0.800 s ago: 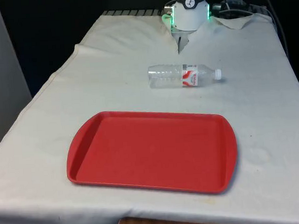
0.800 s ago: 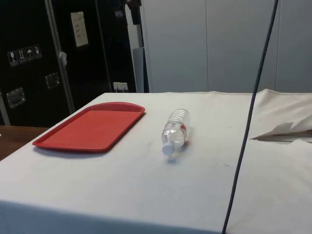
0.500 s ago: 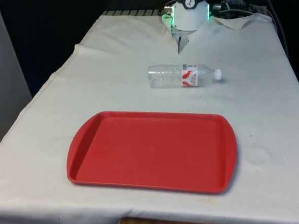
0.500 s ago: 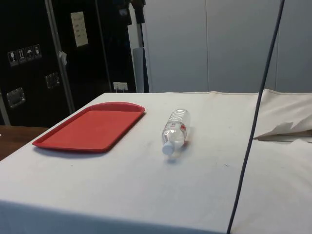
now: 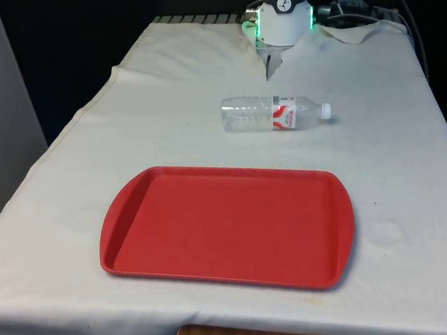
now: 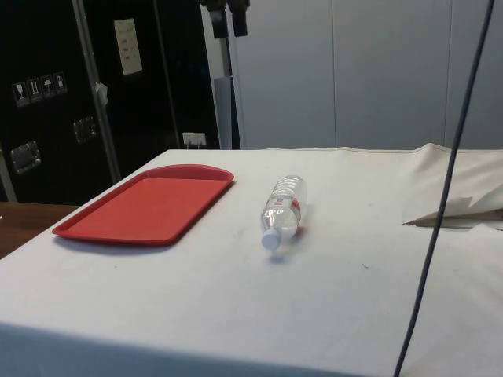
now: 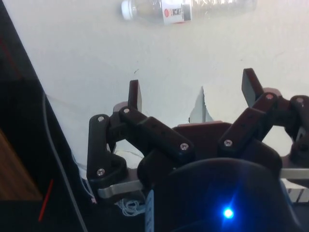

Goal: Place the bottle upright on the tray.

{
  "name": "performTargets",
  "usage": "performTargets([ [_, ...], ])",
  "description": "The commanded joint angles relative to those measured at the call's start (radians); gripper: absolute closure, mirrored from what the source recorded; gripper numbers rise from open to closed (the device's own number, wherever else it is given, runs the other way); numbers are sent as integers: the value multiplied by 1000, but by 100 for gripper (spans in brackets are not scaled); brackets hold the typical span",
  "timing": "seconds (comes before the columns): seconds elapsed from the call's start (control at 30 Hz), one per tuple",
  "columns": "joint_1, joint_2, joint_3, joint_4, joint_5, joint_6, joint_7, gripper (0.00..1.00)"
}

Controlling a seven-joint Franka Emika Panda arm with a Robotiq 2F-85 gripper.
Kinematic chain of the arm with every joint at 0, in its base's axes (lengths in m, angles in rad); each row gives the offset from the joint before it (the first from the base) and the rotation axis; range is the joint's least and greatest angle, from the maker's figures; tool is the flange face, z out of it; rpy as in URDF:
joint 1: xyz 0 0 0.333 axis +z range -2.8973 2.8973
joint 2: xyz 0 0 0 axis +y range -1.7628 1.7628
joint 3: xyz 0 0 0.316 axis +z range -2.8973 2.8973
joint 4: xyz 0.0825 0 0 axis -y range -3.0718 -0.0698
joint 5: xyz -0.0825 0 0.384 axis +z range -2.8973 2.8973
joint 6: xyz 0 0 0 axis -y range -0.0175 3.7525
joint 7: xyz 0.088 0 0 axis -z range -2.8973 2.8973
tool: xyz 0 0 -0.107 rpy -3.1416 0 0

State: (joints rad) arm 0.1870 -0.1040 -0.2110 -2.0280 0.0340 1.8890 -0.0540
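The bottle (image 5: pixel 275 113) bears a red-and-white label, its wording unreadable.

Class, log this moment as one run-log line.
bottle: lying on cloth | tray: bare | gripper: open, above table

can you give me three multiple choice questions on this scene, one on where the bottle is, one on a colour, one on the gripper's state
1. Where is the bottle?
A. on the tray
B. on the cloth beyond the tray
C. in the gripper

2. What colour is the tray?
A. red
B. blue
C. green

3. How is the gripper?
A. shut on the bottle
B. shut on nothing
C. open, holding nothing

Answers:
1. B: the front view shows it lying on its side on the white cloth, apart from the tray.
2. A: front and side views both show it red.
3. C: the wrist view shows the fingers spread wide, with the bottle lying clear of them.
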Motion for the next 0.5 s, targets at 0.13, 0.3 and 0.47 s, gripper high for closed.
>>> performTargets([
  [0.13,-1,-42,3,-48,-8,36,1,0],
  [0.3,-2,-88,4,-98,-9,60,-4,0],
  [0.47,-2,-124,5,-137,-9,80,-8,0],
])
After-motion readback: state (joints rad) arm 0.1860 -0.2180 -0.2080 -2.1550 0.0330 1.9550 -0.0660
